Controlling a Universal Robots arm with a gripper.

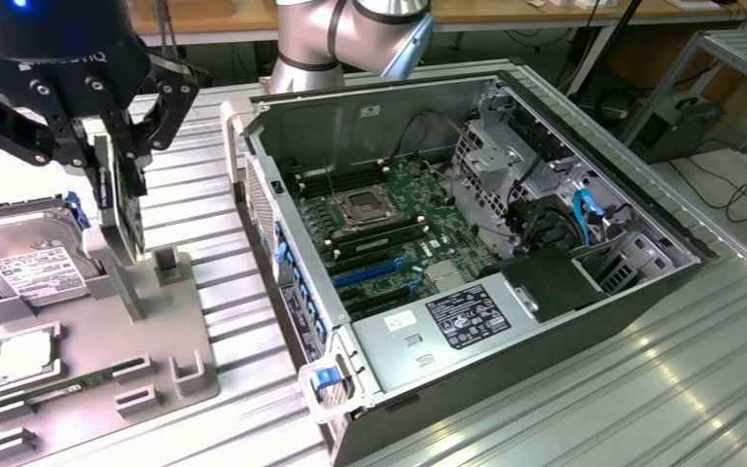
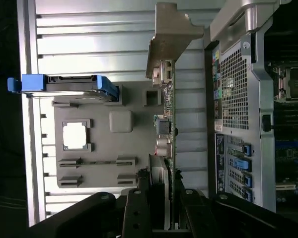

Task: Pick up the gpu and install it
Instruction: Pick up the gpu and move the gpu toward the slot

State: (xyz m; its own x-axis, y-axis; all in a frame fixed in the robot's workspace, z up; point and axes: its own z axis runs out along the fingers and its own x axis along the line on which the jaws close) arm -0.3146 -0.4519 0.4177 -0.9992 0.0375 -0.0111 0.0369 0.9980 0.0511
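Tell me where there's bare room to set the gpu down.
Bare: table at the exterior view's lower right, beside the case; narrow strip between case and tray. Crowded: tray, with drive, memory stick, gpu in gripper above.

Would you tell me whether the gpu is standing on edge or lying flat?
On edge: the gpu hangs upright, gripped in the claw.

Tray [image 1: 182,336] on worktop [image 1: 633,404], at exterior view's left of case [image 1: 347,126]; hard drive [image 1: 23,261] on tray; gpu [image 1: 124,224] above tray, in gripper [image 1: 120,165].
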